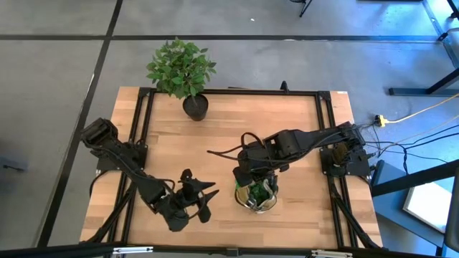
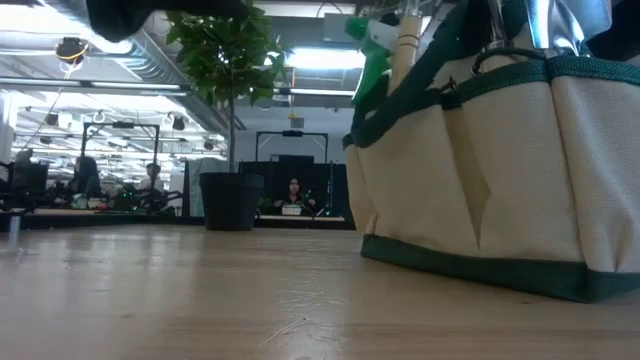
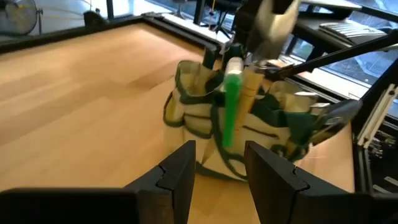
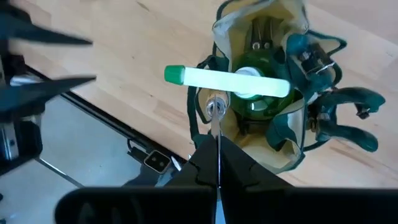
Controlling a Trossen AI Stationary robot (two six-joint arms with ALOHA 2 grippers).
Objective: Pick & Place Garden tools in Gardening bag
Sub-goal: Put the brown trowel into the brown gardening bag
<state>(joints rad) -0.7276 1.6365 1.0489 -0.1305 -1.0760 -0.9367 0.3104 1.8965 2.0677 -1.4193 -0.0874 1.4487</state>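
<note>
- Two arms are showing on my overhead feed, and I am reading them from the near edge of the wooden table (image 1: 287, 122) outward.
- Nearest that edge, the left gripper (image 1: 203, 203) is hovering above bare wood just beside the gardening bag (image 1: 256, 193), its fingers (image 3: 180, 177) standing parted with nothing between them.
- From the left wrist camera I am seeing those fingers pointing at the bag, which is sitting upright on the table.
- Over the bag, the right gripper (image 4: 217, 162) is hanging directly above the bag's mouth, its jaws pressed together around a thin metal tool tip (image 4: 215, 111).
- Inside the bag, the green spray bottle (image 4: 252, 99) is standing with its nozzle lying across the opening, and green-handled tools (image 4: 339, 118) are sticking out of the side pockets.
- At table height the bag's tan pockets and green trim are filling the right of my low feed.
- Farthest back, the leafy plant in a black pot (image 1: 193, 106) is standing near the far edge, well apart from the bag.
</note>
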